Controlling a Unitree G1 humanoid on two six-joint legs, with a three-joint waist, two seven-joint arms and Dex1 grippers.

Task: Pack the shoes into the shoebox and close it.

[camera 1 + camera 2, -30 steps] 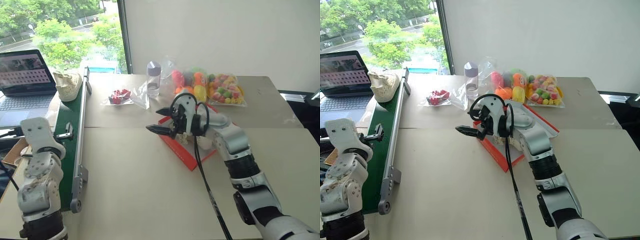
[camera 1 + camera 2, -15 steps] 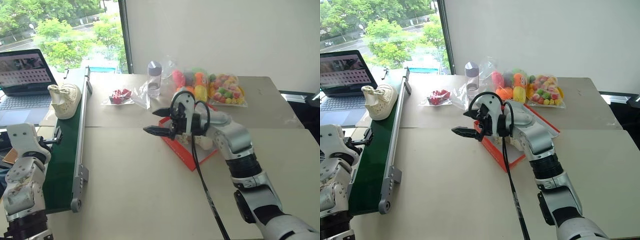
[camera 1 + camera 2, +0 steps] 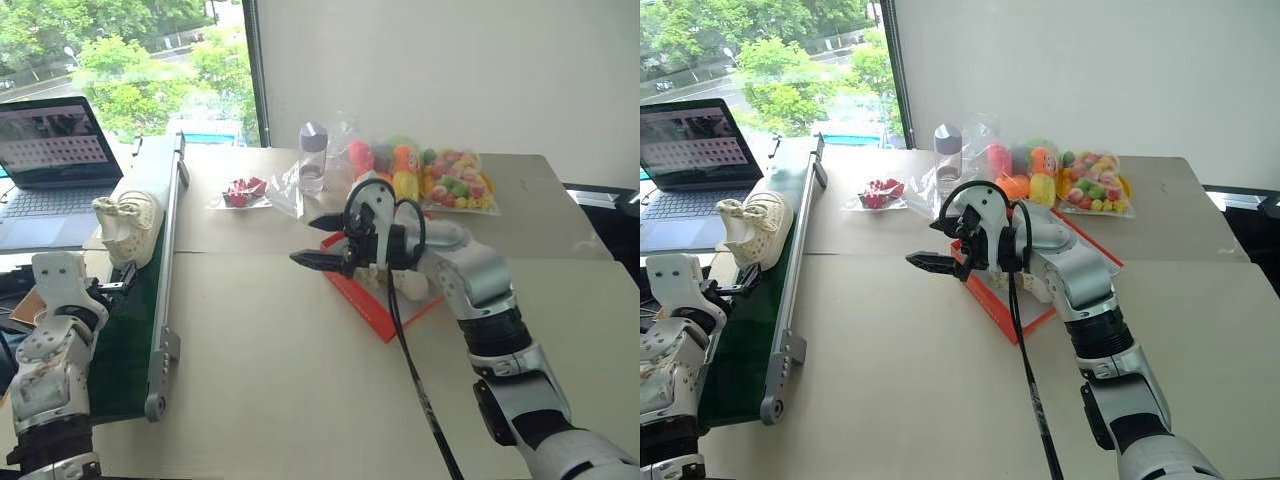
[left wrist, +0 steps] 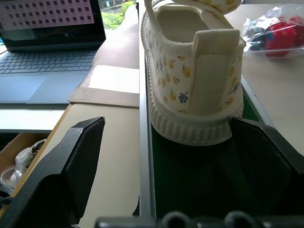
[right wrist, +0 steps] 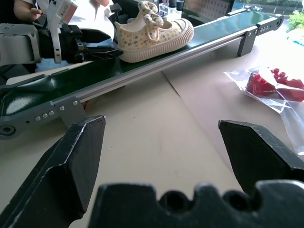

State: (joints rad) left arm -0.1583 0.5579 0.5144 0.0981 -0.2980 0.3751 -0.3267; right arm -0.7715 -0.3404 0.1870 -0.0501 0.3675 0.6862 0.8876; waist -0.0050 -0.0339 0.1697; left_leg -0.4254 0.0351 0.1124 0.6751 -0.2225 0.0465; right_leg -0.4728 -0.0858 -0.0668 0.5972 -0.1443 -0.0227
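One cream shoe (image 3: 128, 225) with small specks lies on the green belt (image 3: 125, 345) at the left, heel toward my left gripper (image 3: 105, 290). That gripper is open, and its fingers (image 4: 71, 161) stand to either side of the heel (image 4: 190, 80), just short of it. The red shoebox (image 3: 362, 298) lies open at mid-table, mostly hidden under my right arm. A pale shoe (image 3: 408, 287) partly shows inside it. My right gripper (image 3: 316, 243) hovers open and empty above the box's left end, pointing toward the belt.
A laptop (image 3: 50, 150) stands at the far left beyond the belt. A plastic bottle (image 3: 313, 157), bags of colourful toys (image 3: 425, 175) and a small bag of red pieces (image 3: 240, 192) line the table's back. A black cable (image 3: 410, 360) hangs from my right arm.
The shoe has travelled along the belt toward me. My left arm has lowered and swung outward, so its gripper now faces the shoe's heel. The right arm has stayed put.
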